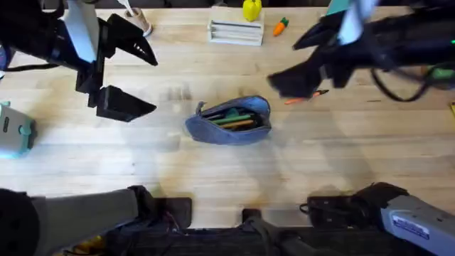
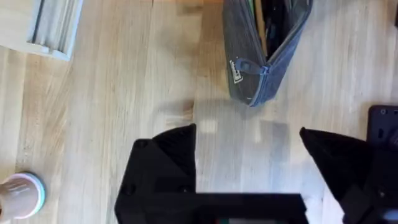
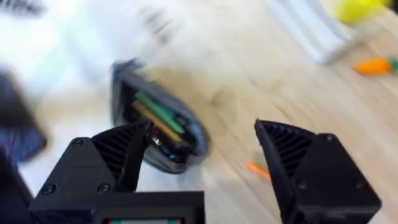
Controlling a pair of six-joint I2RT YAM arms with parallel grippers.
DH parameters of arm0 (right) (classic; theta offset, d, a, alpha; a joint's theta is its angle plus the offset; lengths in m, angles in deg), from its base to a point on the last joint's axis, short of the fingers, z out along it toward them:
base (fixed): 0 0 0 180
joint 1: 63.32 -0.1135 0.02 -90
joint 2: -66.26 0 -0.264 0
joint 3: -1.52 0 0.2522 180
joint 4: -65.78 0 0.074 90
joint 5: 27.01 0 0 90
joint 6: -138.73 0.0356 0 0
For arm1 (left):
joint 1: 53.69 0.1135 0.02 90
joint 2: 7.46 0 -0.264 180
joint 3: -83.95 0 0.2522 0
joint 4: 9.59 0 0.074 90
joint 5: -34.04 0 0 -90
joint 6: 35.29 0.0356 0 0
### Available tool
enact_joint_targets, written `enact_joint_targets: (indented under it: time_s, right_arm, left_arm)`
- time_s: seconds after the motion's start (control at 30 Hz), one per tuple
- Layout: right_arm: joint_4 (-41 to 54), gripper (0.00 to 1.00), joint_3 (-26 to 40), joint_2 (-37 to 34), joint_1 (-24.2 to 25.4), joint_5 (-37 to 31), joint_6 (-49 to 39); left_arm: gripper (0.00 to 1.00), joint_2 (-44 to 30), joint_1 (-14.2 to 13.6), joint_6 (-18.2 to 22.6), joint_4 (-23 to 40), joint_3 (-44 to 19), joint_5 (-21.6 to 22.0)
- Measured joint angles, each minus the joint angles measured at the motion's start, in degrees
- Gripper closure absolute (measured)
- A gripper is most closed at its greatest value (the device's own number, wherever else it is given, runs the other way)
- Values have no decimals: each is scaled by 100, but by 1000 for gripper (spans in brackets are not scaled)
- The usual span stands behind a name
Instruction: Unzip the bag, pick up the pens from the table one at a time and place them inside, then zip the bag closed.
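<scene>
1. Bag (image 1: 231, 119) — lies unzipped near the middle of the table (image 1: 213, 171), mouth gaping; green and orange pens (image 1: 233, 119) lie inside along its length.
2. Left gripper (image 1: 138, 80): jaws spread wide, nothing between them; it hangs above bare wood to the left of the bag, apart from it. In the left wrist view the black fingers (image 2: 165, 168) frame empty planks, with the bag's rounded end and metal zipper pull (image 2: 239, 70) just beyond them.
3. Right gripper (image 1: 302, 60): jaws likewise wide open and empty, raised over the table right of the bag. Its wrist view shows the open bag (image 3: 158, 124) beyond one finger, pens visible in it.
4. One orange pen (image 1: 307, 97) lies loose on the table — right of the bag, beneath the right gripper, touching neither.
5. Far edge of table: pale grooved tray (image 1: 235, 32), small carrot toy (image 1: 280, 27), yellow object (image 1: 251, 9).
</scene>
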Motion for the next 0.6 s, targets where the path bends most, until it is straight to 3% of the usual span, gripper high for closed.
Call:
enact_joint_targets:
  time_s: [0.13, 0.3, 0.43, 0.6]
  right_arm:
    - [21, 4, 0, 401, 909, -359, 1012]
    - [352, 4, 2, 612, 1693, -1299, 2990]
    - [745, 4, 2, 577, 1859, -1742, 4450]
    - [897, 4, 2, 372, 1859, -1791, 5375]
  left_arm:
    - [6, 0, 0, 1, -30, 0, 2]
    - [6, 0, 0, 0, -44, 0, 2]
    - [4, 0, 0, 0, -42, 0, 0]
    - [5, 0, 0, 0, -39, 0, 0]
